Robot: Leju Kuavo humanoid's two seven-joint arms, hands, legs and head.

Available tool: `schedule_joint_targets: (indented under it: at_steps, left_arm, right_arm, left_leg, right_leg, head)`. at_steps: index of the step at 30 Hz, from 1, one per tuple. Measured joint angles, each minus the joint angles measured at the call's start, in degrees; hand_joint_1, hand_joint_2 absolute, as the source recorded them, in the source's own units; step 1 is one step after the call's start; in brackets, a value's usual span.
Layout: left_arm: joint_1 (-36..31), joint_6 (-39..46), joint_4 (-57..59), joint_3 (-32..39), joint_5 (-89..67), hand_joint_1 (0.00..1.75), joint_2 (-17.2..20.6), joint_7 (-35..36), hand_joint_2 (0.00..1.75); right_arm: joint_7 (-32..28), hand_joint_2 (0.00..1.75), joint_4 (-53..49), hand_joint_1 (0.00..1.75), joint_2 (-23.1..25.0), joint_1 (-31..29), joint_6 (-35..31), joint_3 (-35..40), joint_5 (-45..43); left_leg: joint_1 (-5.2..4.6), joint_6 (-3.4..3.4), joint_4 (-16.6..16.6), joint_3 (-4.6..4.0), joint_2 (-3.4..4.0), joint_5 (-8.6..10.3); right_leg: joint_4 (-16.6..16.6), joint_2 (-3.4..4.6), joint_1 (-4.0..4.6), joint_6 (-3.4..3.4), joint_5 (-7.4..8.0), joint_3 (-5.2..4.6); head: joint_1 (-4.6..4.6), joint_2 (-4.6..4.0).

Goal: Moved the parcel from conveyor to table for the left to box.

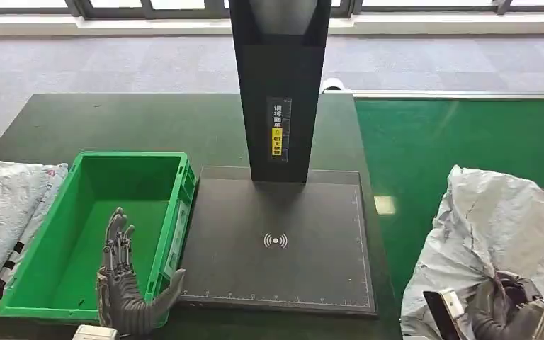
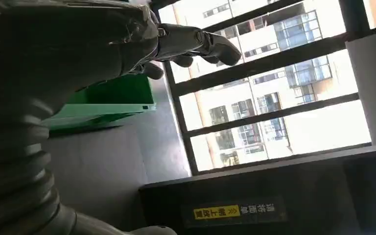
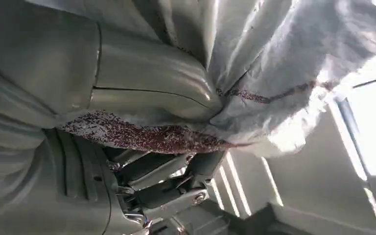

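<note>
Parcel: a crumpled grey-white plastic mailer bag (image 1: 492,234) was held bunched up above the green conveyor belt (image 1: 425,149), at my right side, well apart from the bin.
Parcel close up: in the right wrist view the wrinkled bag (image 3: 293,63) showed a band of dark reddish speckles, and its film was pressed against my thumb.
My right hand: it (image 1: 513,312) sat at the lower part of the parcel with its fingers curled into the plastic, gripping the bag; my thumb (image 3: 152,90) lay over one fold and the darker fingers (image 3: 166,181) closed beneath it.
My left hand: it (image 1: 124,283) hovered over the near end of the green bin, fingers apart and pointing away from me, thumb out toward the scanner base, holding nothing.
Left hand close up: in the left wrist view my fingers (image 2: 200,44) stretched out free in front of bright windows.
Green bin: an open plastic crate (image 1: 177,212) stood on the dark tabletop (image 1: 57,120), its right wall just beside the scanner base; no parcel lay in the part I could see.
Scanner base: a flat black plate (image 1: 280,241) with a white wireless mark lay between the bin and the conveyor belt.
Scanner column: a black upright post (image 1: 280,85) rose from the far edge of the plate, bearing a yellow label.
Other parcels: grey-white bags (image 1: 3,212) lay on the tabletop, touching the bin's left wall.
</note>
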Motion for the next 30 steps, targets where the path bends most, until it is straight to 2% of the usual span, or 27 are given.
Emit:
schedule_joint_targets:
  at_steps: [3,6,11,12,16,17,21,23,27,28,30]
  left_arm:
    - [-0.5,-0.07,0.35,-0.7,0.19,0.0,0.44,0.0,1.75]
    - [-1.19,-0.11,0.79,-1.07,0.61,0.0,0.61,0.0,1.75]
    - [-1.55,-0.18,1.29,-1.59,0.93,0.0,0.94,0.0,1.75]
    - [-1.62,-0.26,1.25,-1.66,1.48,0.0,0.96,0.0,1.75]
    - [-2.33,-1.18,1.05,-1.66,2.86,0.0,0.94,0.0,1.75]
    - [-2.47,-1.2,1.05,-1.66,2.95,0.0,0.94,0.0,1.75]
    - [-2.46,-1.33,1.03,-1.66,2.97,0.0,0.92,0.0,1.75]
    - [-2.49,-1.42,1.05,-1.66,2.99,0.0,0.68,0.0,1.75]
    - [-3.08,-3.79,1.64,-1.64,2.27,0.0,-0.22,0.0,1.75]
    - [-3.2,-4.57,1.84,-1.66,2.1,0.0,-0.39,0.0,1.75]
    - [-3.17,-5.25,2.16,-1.64,1.95,0.0,-0.7,0.0,1.75]
  right_arm:
    - [-13.99,1.75,-5.18,1.75,2.09,-0.2,-0.06,-2.07,-11.27]
    - [-18.16,1.75,-10.63,1.75,3.38,-0.17,-0.07,-1.63,-15.09]
    - [-18.45,1.75,-14.72,1.75,4.43,0.07,-0.04,-1.53,-15.84]
    - [-18.47,1.75,-15.51,1.75,4.39,0.27,-0.02,-0.75,-16.19]
    - [-18.87,1.75,-15.49,1.75,3.76,-0.15,0.09,10.35,-13.19]
    - [-19.02,1.75,-15.45,1.75,3.76,-0.26,0.09,12.05,-13.0]
    - [-18.56,1.75,-15.05,1.75,3.47,-0.79,0.11,16.51,-13.98]
    - [-15.8,1.75,-11.74,1.75,1.54,-2.13,2.02,20.98,-16.48]
    - [-8.93,1.75,2.97,1.75,-0.11,-9.14,6.38,32.08,-16.56]
    - [-8.18,1.75,7.37,1.75,-0.11,-10.81,6.21,34.11,-16.8]
    - [-7.87,1.75,13.69,1.75,-0.18,-12.77,5.82,37.15,-17.25]
  left_leg:
    - [-0.01,0.0,0.0,-0.01,0.0,0.0]
    - [0.01,0.0,0.0,0.02,0.0,0.0]
    - [0.01,0.0,0.0,-0.01,0.0,0.0]
    - [0.01,0.01,-0.01,-0.47,-0.01,-0.01]
    - [0.01,-0.03,-0.02,-0.22,0.13,-0.17]
    - [0.01,-0.04,-0.02,0.21,0.1,-0.13]
    - [0.03,-0.06,-0.03,0.14,0.01,-0.07]
    - [0.05,-0.13,-0.06,-0.29,0.11,-0.21]
    - [0.08,-0.13,-0.07,0.02,0.37,-0.25]
    - [0.08,-0.11,-0.05,0.38,0.32,-0.17]
    - [0.08,-0.15,-0.05,0.31,0.04,-0.07]
  right_leg:
    - [0.0,-0.02,-0.01,0.01,-0.01,0.01]
    - [0.0,0.01,0.01,0.01,-0.01,0.03]
    - [0.02,0.0,-0.01,0.03,-0.03,0.07]
    - [0.02,-0.01,-0.02,0.03,-0.03,0.11]
    - [0.02,0.09,0.01,-0.03,-0.16,0.16]
    - [0.02,0.07,0.01,-0.04,-0.15,0.17]
    - [0.1,-0.04,0.03,-0.05,-0.16,0.24]
    - [0.09,0.08,0.05,-0.1,-0.22,0.27]
    - [0.06,0.32,0.07,-0.14,-0.24,0.29]
    - [0.08,0.23,0.07,-0.14,-0.21,0.27]
    - [0.11,-0.02,0.08,-0.13,-0.18,0.28]
  head:
    - [0.02,0.0]
    - [0.0,0.0]
    - [0.0,0.0]
    - [0.02,0.0]
    - [0.0,0.0]
    - [0.0,0.0]
    - [0.0,0.0]
    - [0.02,0.0]
    - [0.0,0.0]
    - [0.0,0.0]
    - [0.0,0.0]
